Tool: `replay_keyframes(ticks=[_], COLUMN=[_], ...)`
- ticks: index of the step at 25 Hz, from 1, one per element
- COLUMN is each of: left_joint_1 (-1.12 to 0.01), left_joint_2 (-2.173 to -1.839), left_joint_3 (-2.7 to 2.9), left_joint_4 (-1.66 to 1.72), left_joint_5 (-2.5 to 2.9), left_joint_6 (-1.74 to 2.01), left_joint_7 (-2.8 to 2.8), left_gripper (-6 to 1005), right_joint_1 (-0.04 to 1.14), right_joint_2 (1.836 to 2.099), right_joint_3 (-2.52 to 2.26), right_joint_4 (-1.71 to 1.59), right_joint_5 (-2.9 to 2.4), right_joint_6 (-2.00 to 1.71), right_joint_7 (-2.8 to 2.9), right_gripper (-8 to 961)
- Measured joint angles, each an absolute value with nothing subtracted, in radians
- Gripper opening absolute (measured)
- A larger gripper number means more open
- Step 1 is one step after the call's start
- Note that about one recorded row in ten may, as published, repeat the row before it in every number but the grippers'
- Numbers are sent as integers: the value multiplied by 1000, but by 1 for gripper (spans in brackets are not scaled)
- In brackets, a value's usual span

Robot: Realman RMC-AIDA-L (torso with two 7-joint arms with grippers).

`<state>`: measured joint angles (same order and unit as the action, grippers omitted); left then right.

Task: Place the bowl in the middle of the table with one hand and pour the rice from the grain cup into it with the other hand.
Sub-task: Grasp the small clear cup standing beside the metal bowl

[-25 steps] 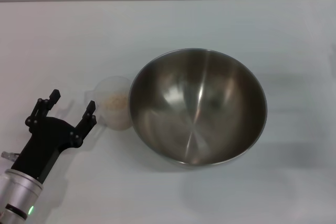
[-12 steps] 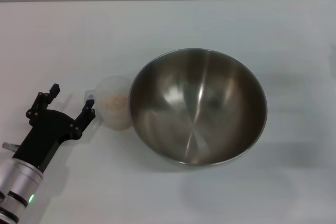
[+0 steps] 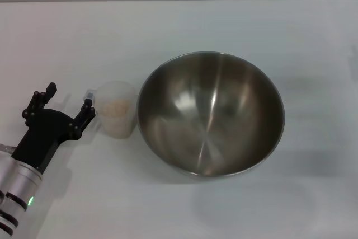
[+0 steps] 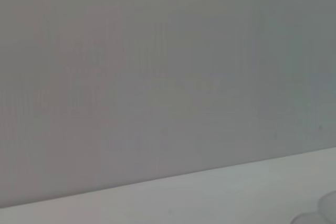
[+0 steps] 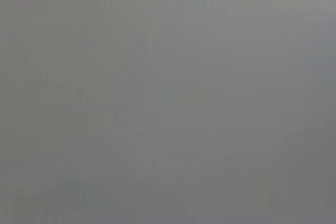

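Black two-finger left hand (image 3: 68,102): lower left of the head view, on a black-and-silver arm cut off by the bottom and left edges. Fingers spread wide, holding nothing. Its right finger (image 3: 85,113) lies just beside the cup's left wall; whether it touches cannot be told. The other finger stands well clear to the left.

Frosted plastic cup (image 3: 117,117): upright on the desk (image 3: 67,43), between the left hand and the bowl. Its right side is either touching or partly tucked behind the bowl's rim; the seam is hard to read. A side handle is hard to make out against the finger and the pale surface.

Rice (image 3: 114,107): small beige heap seen through the cup's open mouth; its depth cannot be judged through the cloudy wall.

Steel bowl (image 3: 211,113): large, round, shiny brushed inside, sitting about the middle of the desk, slightly right of centre. No grains show inside it.

White desk: fills most of the head view; its far edge runs along the top.

Left wrist view: mostly a plain grey surface, with a strip of the desk (image 4: 252,195) along one edge and a faint pale rounded shape at one corner, too cut off to identify.

Right wrist view: uniform grey only. The right hand shows in no picture.
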<state>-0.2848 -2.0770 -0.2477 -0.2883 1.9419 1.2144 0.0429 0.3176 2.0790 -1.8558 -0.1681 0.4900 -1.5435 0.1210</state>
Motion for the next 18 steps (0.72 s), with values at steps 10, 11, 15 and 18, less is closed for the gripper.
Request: replay_keyframes(ticks=[10,11,15,18], left_joint_1=[-296,-296,-296,-306], left_joint_2=[-2078,-2078,-2078,-2079], left_joint_3=[-244,-244,-244,-244], left_joint_4=[-307,-307,-322,-324], left_joint_5=[1949,1949,1950,1950], left_joint_6=[1185,1185,1193,1191], left_joint_7=[43,43,42,38], left_gripper=[738,697,532,252], right_joint_1=[313,313,310,309], right_joint_2=[2079,2079,2081,2082], right_joint_3=[-1856,-1856,-1856,-1856], right_joint_4=[-171,-171,-171,-172], right_joint_5=[491,491,491,491], right_joint_6=[-1551,-1551,-1552,-1554], right_joint_7=[123,123,123,124], right_gripper=[495,495,495,494])
